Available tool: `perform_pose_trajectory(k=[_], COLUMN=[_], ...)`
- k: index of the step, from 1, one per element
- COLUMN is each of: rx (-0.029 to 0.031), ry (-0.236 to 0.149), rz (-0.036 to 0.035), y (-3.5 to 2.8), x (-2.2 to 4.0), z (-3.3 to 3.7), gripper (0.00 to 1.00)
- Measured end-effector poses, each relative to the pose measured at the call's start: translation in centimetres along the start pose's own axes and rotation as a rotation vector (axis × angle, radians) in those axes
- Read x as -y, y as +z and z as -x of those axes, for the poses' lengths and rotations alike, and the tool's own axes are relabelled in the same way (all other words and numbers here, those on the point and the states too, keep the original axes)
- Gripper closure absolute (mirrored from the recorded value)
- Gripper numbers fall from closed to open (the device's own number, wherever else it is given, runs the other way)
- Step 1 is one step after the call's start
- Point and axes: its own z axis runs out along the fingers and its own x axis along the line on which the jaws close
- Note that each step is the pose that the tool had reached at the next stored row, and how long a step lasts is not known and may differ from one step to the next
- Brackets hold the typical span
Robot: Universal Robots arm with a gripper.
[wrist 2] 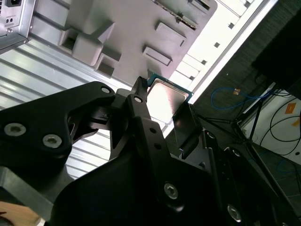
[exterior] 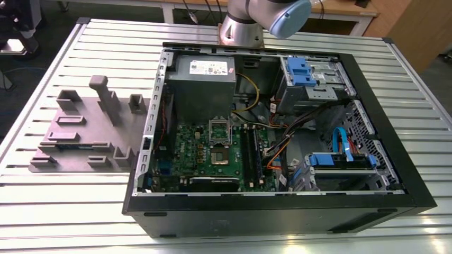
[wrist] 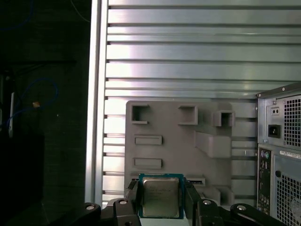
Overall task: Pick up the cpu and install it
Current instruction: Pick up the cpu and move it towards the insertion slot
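Observation:
The cpu point(wrist: 161, 197), a small square chip with a silver-grey top and green edge, sits between my gripper's point(wrist: 161, 201) two black fingers point(wrist: 133, 200), high above the table. In the second wrist view the cpu point(wrist 2: 167, 95) is pinched the same way in the gripper point(wrist 2: 164, 107). The gripper is shut on it. Below it lies the grey fixture tray point(wrist: 178, 136). In the exterior view the open computer case point(exterior: 282, 211) lies on its side, with the green motherboard point(exterior: 198, 145) and its square socket point(exterior: 221, 156) facing up.
The grey fixture tray point(exterior: 78, 137) with upright posts stands at the exterior view's left of the case on the slatted metal table point(exterior: 71, 211). A grey power supply point(exterior: 203, 74), blue drive brackets point(exterior: 300, 71) and loose cables point(exterior: 282, 143) fill the case. The arm point(exterior: 261, 21) rises behind the case.

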Motion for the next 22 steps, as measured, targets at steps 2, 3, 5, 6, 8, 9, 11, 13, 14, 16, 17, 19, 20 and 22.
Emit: perform_pose_trajectory(k=[2,3,5,6,8,9,11,13,14,16,17,19,20,22], rx=[-0.0001,0.0000,-0.0001,-0.0001,-0.0001,0.0000,0.0001,0.0000,0.0000,0.0000,0.0000,0.0000,0.0000,0.0000], ry=[0.000,0.000,0.000,0.000,0.000,0.000,0.000,0.000,0.000,0.000,0.000,0.000,0.000,0.000], rz=[0.0000,0.0000,0.0000,0.0000,0.0000,-0.0001,0.0000,0.0000,0.0000,0.0000,0.0000,0.0000,0.0000,0.0000], y=[-0.01,-0.01,-0.01,-0.02,-0.02,-0.03,-0.03,-0.04,-0.04,-0.05,-0.05,-0.05,-0.06,-0.06], x=[0.00,0.00,0.00,0.00,0.00,0.00,0.00,0.01,0.00,0.00,0.00,0.00,0.01,0.01], z=[0.11,0.17,0.29,0.38,0.53,0.61,0.80,1.02,1.12,1.28,1.35,1.46,1.53,1.66], gripper=[0.53,0.53,0.53,0.53,0.53,0.53,0.53,0.53,0.53,0.53,0.53,0.53,0.53,0.53])
